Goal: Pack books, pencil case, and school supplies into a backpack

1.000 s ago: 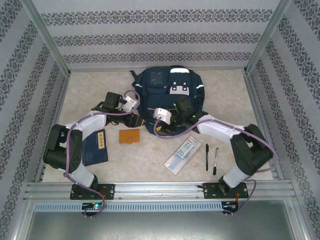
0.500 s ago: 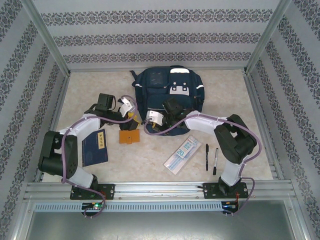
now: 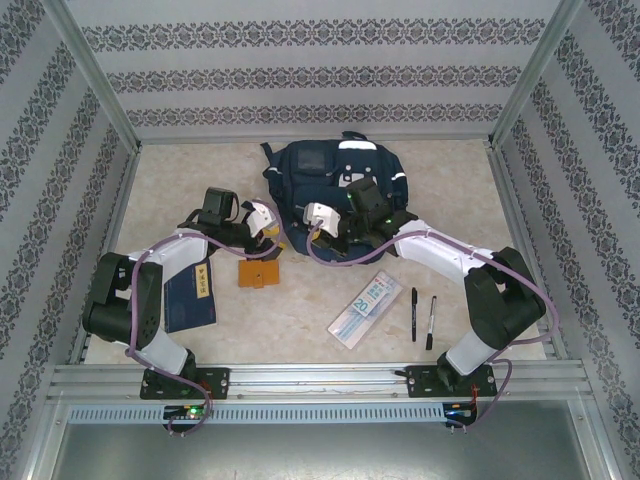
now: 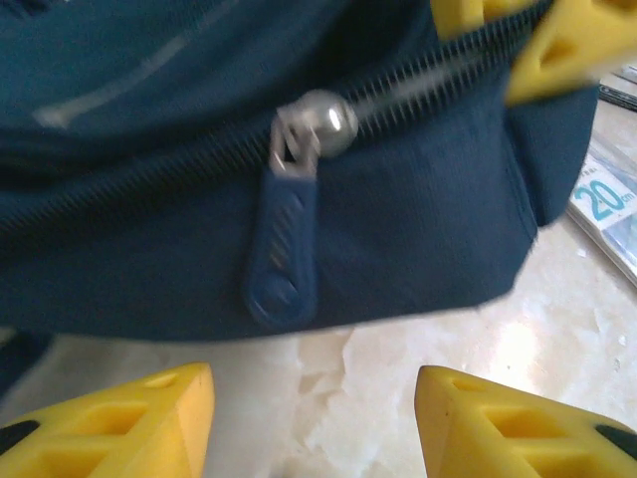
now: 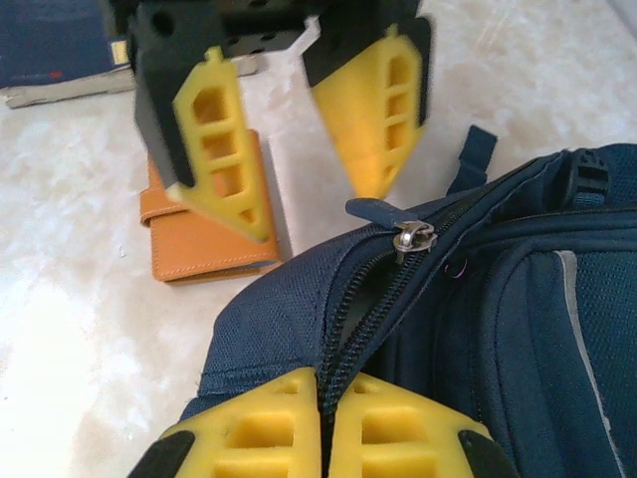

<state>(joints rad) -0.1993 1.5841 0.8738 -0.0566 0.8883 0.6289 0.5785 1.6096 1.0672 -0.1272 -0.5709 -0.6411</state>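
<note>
Left end effector half-open, empty; zip pull dead ahead, centred, tab hanging toward it. Right end effector pinched shut on backpack seam.

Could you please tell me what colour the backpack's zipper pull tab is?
The pull tab is navy blue, on a silver slider; left wrist view shows it best.

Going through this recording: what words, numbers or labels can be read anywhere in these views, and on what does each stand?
"20": teal, near the middle of the clear packet; the finer print beside it is too small to read.
Yellow label on the navy book: characters too small to read.
White patches on the backpack: nothing legible.
</note>
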